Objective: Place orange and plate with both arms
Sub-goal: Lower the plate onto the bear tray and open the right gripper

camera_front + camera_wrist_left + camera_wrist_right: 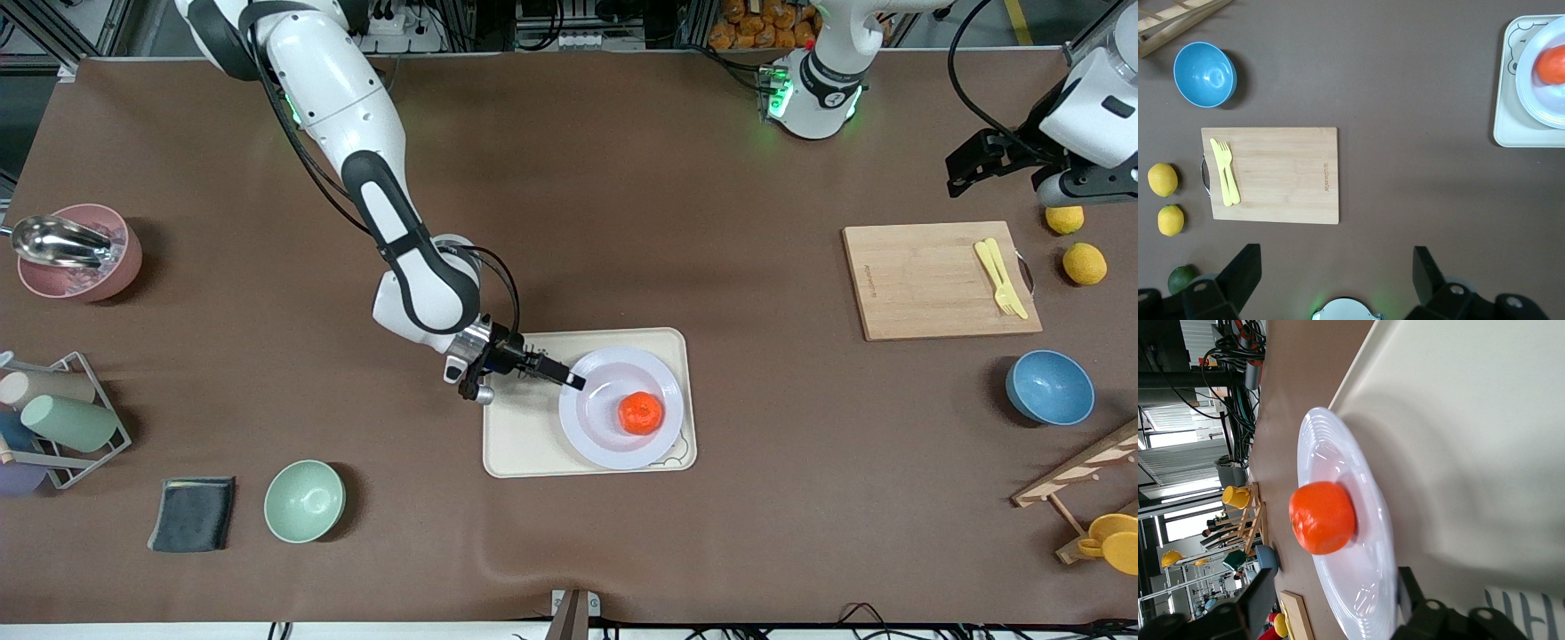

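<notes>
My right gripper [569, 380] sits low at the plate's [594, 425] rim, fingers apart, one above and one below the edge, holding nothing. The orange [640, 413] lies on the plate, which rests on the cream tray [520, 444]. My left gripper [1335, 273] waits open over bare table near the cutting board [1281, 175].

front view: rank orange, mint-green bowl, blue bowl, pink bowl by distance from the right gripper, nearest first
From the right gripper, at the pale round plate's rim on the cream tray:
1. Small glossy orange, on that plate.
2. Mint-green bowl, nearer the camera, toward the right arm's end.
3. Blue bowl, toward the left arm's end.
4. Pink bowl holding a metal scoop, at the right arm's end.
</notes>
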You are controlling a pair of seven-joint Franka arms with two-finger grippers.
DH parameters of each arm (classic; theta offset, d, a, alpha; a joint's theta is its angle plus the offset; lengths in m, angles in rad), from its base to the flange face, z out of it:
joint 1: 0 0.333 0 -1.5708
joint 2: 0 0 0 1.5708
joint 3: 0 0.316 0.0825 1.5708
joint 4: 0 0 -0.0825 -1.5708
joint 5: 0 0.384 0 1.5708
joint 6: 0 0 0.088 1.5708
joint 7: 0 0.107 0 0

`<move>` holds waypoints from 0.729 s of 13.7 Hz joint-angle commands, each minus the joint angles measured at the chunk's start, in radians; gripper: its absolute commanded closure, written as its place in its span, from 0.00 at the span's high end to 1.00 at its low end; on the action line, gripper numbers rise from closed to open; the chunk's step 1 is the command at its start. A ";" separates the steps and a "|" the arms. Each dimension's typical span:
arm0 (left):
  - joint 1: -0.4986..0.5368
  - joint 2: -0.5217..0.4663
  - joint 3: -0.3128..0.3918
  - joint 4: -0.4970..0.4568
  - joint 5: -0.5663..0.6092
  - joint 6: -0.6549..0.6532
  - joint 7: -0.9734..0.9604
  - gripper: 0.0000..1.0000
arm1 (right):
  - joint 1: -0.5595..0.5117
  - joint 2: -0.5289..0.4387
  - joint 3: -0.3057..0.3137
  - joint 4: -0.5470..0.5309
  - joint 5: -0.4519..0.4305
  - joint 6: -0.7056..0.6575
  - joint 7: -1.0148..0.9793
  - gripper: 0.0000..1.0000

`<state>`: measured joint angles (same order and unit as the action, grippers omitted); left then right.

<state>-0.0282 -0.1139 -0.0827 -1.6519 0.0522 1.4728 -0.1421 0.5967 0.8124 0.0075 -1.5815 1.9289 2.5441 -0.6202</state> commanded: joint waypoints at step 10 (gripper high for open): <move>0.002 -0.003 -0.003 -0.005 0.006 0.000 -0.007 1.00 | -0.023 -0.019 -0.024 0.017 -0.091 0.012 -0.082 1.00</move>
<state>-0.0281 -0.1133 -0.0827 -1.6520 0.0522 1.4728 -0.1421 0.5829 0.8106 -0.0225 -1.5581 1.8682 2.5544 -0.6883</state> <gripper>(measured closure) 0.000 0.000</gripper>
